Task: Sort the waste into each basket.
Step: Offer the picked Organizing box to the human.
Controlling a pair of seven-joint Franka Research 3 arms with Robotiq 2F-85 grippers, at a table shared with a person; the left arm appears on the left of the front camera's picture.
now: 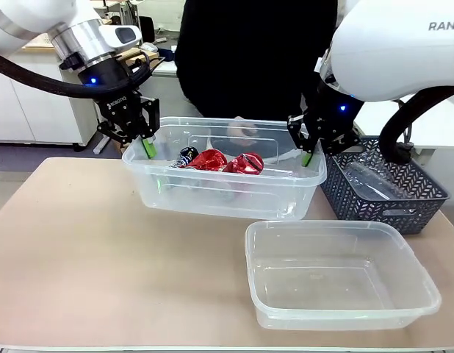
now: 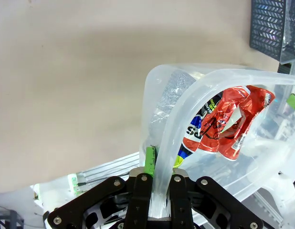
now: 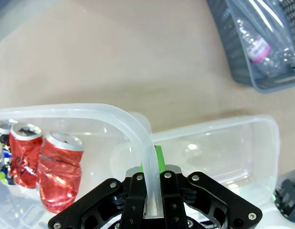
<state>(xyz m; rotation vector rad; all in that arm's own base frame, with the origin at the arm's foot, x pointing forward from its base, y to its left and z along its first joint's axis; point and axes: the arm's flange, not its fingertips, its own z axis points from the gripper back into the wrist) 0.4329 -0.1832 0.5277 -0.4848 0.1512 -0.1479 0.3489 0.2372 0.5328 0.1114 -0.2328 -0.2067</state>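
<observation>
Both grippers hold one clear tub [image 1: 212,195] lifted off the table. My left gripper [image 1: 146,143] is shut on its left rim, and the left wrist view shows that rim [image 2: 185,105] pinched between the fingers of the left gripper [image 2: 157,191]. My right gripper [image 1: 309,154] is shut on the right rim [image 3: 114,112], clamped by the right gripper [image 3: 150,186]. Inside lie crumpled shiny red waste pieces [image 1: 211,159] [image 2: 228,124] [image 3: 57,167] and a small multicoloured crushed can.
A second clear tub [image 1: 322,223] [image 3: 224,143] stands empty at the front right. A dark lattice basket [image 1: 403,198] [image 3: 233,52] at the far right holds clear bottles [image 1: 366,180] [image 3: 257,43]. A person in dark clothes [image 1: 249,51] stands behind the table.
</observation>
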